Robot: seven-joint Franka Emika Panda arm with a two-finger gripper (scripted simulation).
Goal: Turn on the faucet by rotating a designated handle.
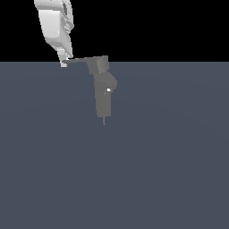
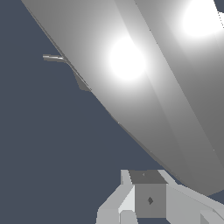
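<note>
Faucet (image 1: 103, 100) stands upright on the dark blue-grey surface (image 1: 170, 170), near its far edge, w/ a rounded bulge and tiny white dot on the column and a thin pin at the bottom. Handle (image 1: 82, 59) is a thin flat bar running from the blocky hub at the top toward the exterior view's left, roughly level. White robot arm (image 1: 56, 27) comes down from above; tool (image 1: 65, 62) sits right at the bar's free end, touching or just beside it. Can't tell if tool is open or closed. Wrist view: mostly a big grey lit slab close up, tool fingers (image 2: 114, 205) low in shot.
</note>
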